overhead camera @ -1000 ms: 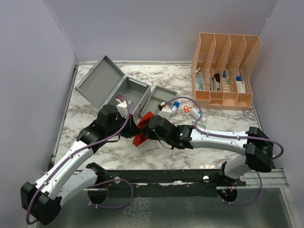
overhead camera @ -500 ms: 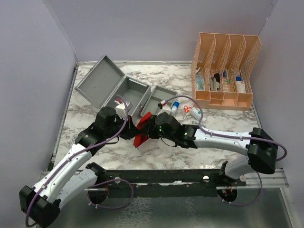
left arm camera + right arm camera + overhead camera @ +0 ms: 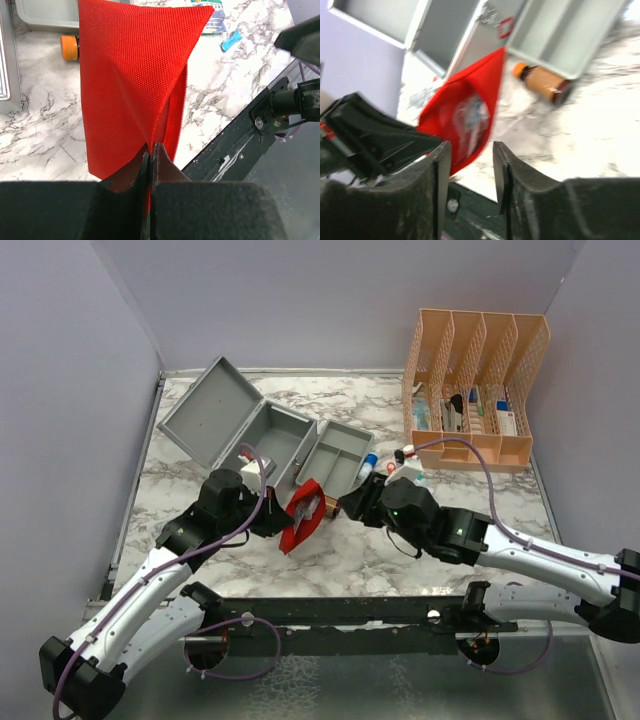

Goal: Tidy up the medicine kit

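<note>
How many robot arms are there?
2. The left arm comes from bottom left, its tool pinching the red pouch; the right arm comes from bottom right. None seems hidden.

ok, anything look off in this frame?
Red pouch hangs creased and folded, pinched at one edge by the shut left end effector. A brown bottle lies on its side on the table beside the grey tray, which sits outside the case.

Red pouch stands tilted on edge over the marble table, its fabric pinched into a fold. An amber bottle with an orange cap lies on its side near the pouch. Peach slotted organizer sits back right, boxes and tubes in its tall slots. A blue-capped vial lies mid-table.
</note>
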Motion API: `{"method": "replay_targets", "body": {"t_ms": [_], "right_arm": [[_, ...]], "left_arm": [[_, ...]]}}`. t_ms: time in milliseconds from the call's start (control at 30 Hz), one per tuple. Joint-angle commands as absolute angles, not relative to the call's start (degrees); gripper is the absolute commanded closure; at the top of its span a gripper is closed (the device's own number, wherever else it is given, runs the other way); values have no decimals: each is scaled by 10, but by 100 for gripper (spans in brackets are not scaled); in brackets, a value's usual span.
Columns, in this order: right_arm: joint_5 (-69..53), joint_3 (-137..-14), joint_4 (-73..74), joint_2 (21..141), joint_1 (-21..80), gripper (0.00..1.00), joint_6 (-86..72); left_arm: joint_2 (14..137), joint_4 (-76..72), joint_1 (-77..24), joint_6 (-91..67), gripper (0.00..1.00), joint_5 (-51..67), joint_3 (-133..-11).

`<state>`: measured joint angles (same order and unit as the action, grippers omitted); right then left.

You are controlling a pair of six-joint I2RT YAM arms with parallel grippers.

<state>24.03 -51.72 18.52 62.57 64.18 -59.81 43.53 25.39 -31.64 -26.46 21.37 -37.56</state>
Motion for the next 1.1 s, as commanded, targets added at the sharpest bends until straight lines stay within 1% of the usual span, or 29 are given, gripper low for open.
{"method": "replay_targets", "body": {"t_ms": [0, 100, 167, 367, 467, 633, 833, 900, 967, 1067], "right_arm": [[403, -507, 358, 585, 633, 56, -599], [442, -523, 425, 583, 618, 50, -597], [441, -530, 446, 587, 594, 48, -584], [325, -504, 426, 631, 473, 48, -546], [305, -489, 428, 652, 425, 48, -545], [248, -440, 389, 660, 328, 45, -516], [231, -413, 347, 675, 268, 44, -480], [201, -406, 318, 689, 235, 43, -450], [149, -401, 280, 709, 202, 39, -405], [92, -406, 246, 745, 177, 37, -370]], "left_arm": [[418, 245, -318, -268, 100, 203, -374], [419, 245, -318, -267, 100, 201, -374], [421, 243, -318, -271, 100, 201, -373], [456, 220, -319, -303, 100, 226, -379], [489, 206, -318, -322, 100, 259, -386], [535, 191, -318, -362, 100, 312, -384], [537, 185, -318, -376, 100, 317, -361], [535, 182, -319, -369, 100, 309, -352], [537, 180, -319, -353, 100, 303, -347], [543, 186, -318, -314, 100, 294, -357]]}}
